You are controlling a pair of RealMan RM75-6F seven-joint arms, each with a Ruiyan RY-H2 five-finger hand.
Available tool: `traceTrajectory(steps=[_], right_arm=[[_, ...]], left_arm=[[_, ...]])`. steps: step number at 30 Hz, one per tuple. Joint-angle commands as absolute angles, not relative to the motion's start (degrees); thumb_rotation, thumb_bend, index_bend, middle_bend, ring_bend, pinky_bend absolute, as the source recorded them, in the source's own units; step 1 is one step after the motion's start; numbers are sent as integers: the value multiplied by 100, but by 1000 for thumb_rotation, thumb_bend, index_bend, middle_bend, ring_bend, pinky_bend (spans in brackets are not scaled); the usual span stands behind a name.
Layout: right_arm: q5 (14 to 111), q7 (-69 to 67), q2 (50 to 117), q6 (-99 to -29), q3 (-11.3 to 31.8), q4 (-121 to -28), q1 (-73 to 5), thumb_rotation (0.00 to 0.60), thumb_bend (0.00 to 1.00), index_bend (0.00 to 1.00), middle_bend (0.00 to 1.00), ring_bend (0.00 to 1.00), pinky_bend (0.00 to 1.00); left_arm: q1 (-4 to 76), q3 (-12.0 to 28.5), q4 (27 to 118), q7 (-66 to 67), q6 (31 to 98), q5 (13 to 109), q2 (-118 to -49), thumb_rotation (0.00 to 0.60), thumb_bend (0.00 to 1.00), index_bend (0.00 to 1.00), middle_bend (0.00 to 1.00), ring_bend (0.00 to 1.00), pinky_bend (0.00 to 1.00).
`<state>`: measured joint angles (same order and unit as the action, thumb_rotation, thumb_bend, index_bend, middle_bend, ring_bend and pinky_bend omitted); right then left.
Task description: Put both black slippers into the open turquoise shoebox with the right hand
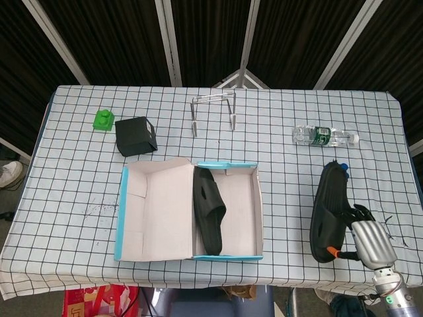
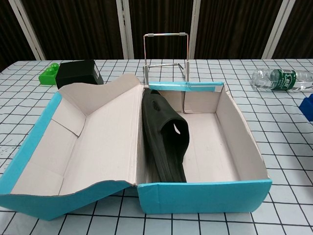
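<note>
Our right hand [image 1: 365,232] shows only in the head view, far right of the turquoise shoebox [image 1: 225,254], at the near edge of the table [image 1: 284,105]. Its fingers are wrapped around the strap side of the second black slipper [image 1: 329,210], so we have that slipper held; it is lifted off the cloth. The slipper's heel end covers most of a blue block [image 1: 344,168] beyond it, and a water bottle [image 1: 324,136] lies farther back still.

Our chest view shows neither this hand nor the held slipper. What it gives us instead is the inside of the shoebox: the first black slipper [image 2: 166,139] stands on its edge, leaning against the box's left wall, with the lid [image 2: 83,147] folded open to the left. Behind the shoebox stand a wire rack [image 2: 165,51], a black box [image 2: 78,73] and a green block [image 2: 49,74].

Our left hand shows in neither view.
</note>
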<state>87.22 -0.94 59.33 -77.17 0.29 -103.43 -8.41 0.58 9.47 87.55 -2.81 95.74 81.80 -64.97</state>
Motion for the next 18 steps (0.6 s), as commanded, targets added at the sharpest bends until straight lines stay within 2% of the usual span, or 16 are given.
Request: traceTrajectory(steps=[1,8,14,18], right_arm=[[8587,-315,5454,-7417,285,-10943,-1142,600,707,612,420,278,199],[8221,21,5082,-6765,699,-11657,-1762,600,707,615,420,284,221],[7556,501,5353,-6253,1062,-11868,-2344,600,710,637,420,318,342],[7109,616,5616,-6006,1252,-11915,-2669,600,712,638,420,323,352]], left_arm=[[59,949,8753,-289,9569,8174,-6497,600,643,236,54,28,97],[57,956,8747,-314,9571,8171,-6490,600,643,236,54,28,97],[49,971,8733,-361,9564,8135,-6479,600,643,236,54,28,97],[58,973,8721,-372,9534,8120,-6477,600,643,236,54,28,97]])
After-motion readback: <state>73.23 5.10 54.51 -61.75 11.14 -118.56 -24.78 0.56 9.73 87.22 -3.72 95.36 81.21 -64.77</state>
